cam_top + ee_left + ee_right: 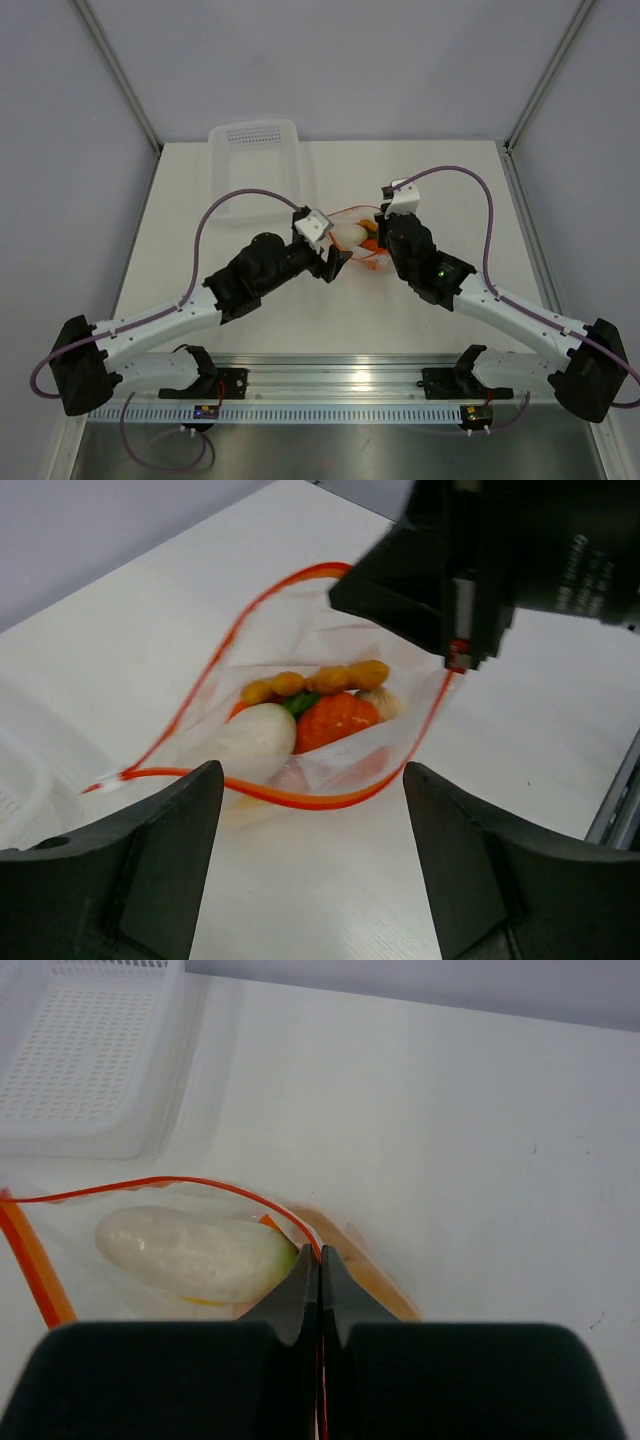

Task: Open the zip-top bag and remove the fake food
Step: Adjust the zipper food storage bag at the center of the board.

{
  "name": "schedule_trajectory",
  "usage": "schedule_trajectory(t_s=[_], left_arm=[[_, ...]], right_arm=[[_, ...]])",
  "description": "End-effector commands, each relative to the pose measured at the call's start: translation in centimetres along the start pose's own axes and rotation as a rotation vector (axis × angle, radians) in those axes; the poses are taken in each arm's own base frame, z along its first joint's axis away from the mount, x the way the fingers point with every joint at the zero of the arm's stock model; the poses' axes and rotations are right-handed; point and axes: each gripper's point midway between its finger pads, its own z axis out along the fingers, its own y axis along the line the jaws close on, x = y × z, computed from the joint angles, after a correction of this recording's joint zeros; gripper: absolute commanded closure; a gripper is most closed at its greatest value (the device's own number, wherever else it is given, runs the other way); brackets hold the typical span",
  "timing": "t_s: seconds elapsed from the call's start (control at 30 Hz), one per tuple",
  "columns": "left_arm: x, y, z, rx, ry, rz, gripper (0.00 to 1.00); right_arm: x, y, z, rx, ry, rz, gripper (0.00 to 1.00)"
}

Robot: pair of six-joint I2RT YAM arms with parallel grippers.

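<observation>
The zip-top bag (352, 232) lies mid-table with its mouth open, and its red-orange zipper strip (225, 650) forms a wide loop. Inside lies the fake food: a white radish piece (255, 738), an orange pumpkin-like piece (335, 720) and small yellow-orange pieces (300, 682). My right gripper (320, 1258) is shut on the far zipper edge and holds it up; it also shows in the left wrist view (460, 658). The radish (195, 1250) shows just left of its tips. My left gripper (312, 870) is open and empty, just short of the near zipper edge (300, 798).
A white perforated basket (255, 140) stands at the back left of the table, also in the right wrist view (85, 1060). The aluminium rail (330, 385) with both arm bases runs along the near edge. Grey walls enclose the table.
</observation>
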Motion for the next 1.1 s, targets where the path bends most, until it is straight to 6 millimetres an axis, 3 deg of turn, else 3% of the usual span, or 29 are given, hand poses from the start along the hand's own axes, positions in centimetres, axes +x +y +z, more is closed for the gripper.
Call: schedule_trajectory(t_s=[0.0,0.17,0.4,0.57,0.83,1.0,1.07], left_arm=[[-1.4,-1.0,1.4,-0.014,-0.012,0.175,0.26],[0.0,-0.8,2.6,-0.005,-0.010,0.305,0.30],[0.2,-0.1,5.0,-0.044,0.004,0.378,0.39],[0.9,-1.8,5.3,0.057,0.016,0.402,0.49],[4.7,-2.9,6.3,0.158,0.152,0.451,0.43],[7.5,-1.9,6.6,0.121,0.235,0.456,0.41],[8.3,-1.6,6.6,0.111,0.267,0.461,0.41]], right_arm=[[-2.6,0.0,-1.2,-0.027,-0.073,0.083,1.00],[-3.3,0.6,-2.6,-0.122,-0.107,0.089,1.00],[-2.5,2.9,-3.9,-0.295,-0.088,0.040,1.00],[-2.2,3.7,-4.5,-0.353,-0.083,0.033,1.00],[-2.1,3.6,-5.1,-0.369,-0.099,0.041,1.00],[-1.1,3.3,-5.3,-0.378,-0.107,0.044,1.00],[-1.5,3.0,-5.9,-0.385,-0.141,0.055,1.00]])
